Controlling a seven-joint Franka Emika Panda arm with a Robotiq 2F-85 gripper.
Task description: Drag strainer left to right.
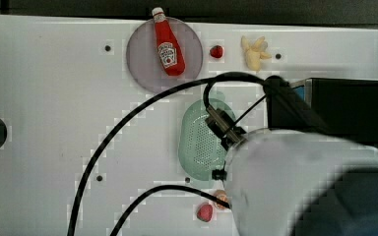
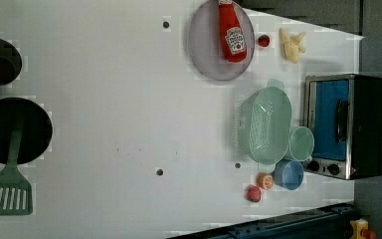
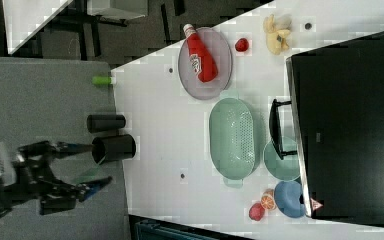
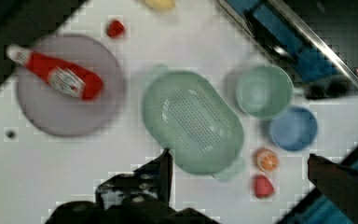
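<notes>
— What's sitting on that white table [image 2: 104, 99]?
— A mint strainer [image 2: 266, 124], oval, holed, lying at six o'clock from the plate [image 2: 206, 55].
— The gripper [image 4: 237, 161]?
— Hanging wide open, gripping nothing.

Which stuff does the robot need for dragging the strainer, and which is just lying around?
Needed:
strainer
end effector, open

Lying about:
ketchup bottle
grey plate
green bowl
blue bowl
toaster oven
spatula
</notes>
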